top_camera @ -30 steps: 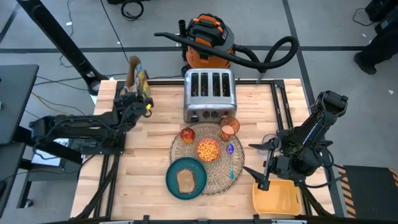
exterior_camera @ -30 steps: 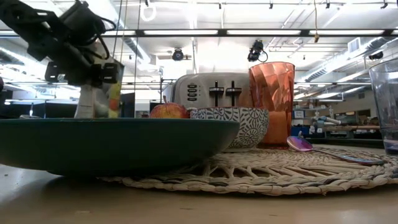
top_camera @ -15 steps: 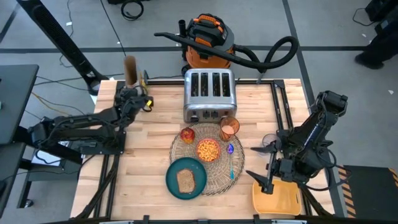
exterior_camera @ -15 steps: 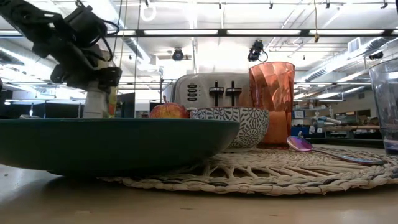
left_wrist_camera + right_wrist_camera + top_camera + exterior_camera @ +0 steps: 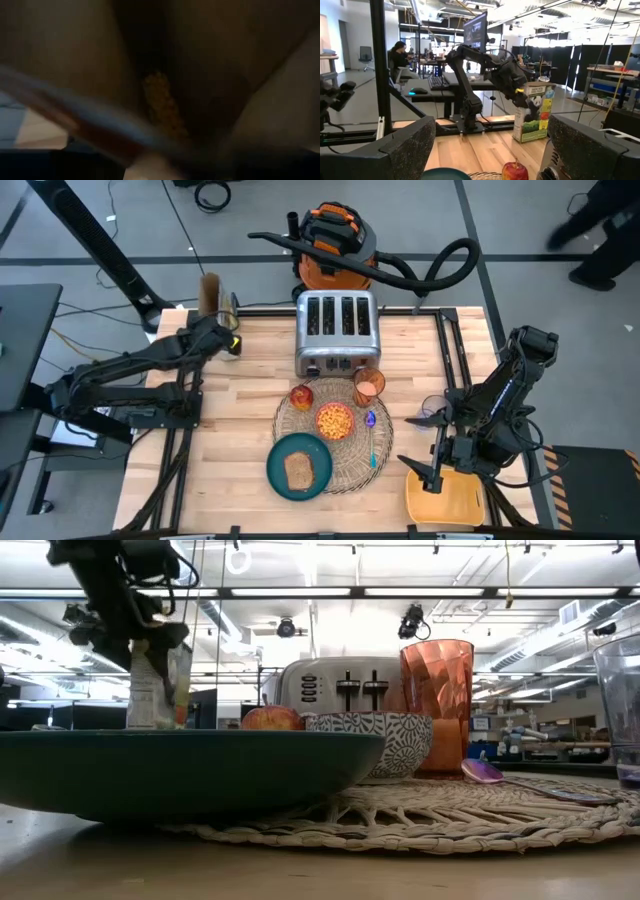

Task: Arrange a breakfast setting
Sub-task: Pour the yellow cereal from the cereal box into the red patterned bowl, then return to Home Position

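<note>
A woven placemat (image 5: 350,458) lies mid-table. On it are the bowl (image 5: 335,421), the apple (image 5: 301,396), the orange cup (image 5: 369,385) and the spoon (image 5: 371,435). The teal plate (image 5: 280,460) with the toast (image 5: 298,470) rests on the placemat's near-left rim. A cereal box (image 5: 535,112) stands upright on its base at the table's far left. My left gripper (image 5: 222,338) is at the box's upper side, fingers apart. My right gripper (image 5: 490,150) hangs open at the table's right side, holding nothing.
The chrome toaster (image 5: 337,330) stands behind the placemat. A yellow tray (image 5: 445,498) lies at the near right corner under my right arm. A clear glass (image 5: 620,710) stands at the placemat's right. An orange vacuum (image 5: 335,240) sits beyond the far edge.
My left gripper has swung the cereal box from a tilt to upright and set it on the table at the far left. It has then let go. The box stays standing.
</note>
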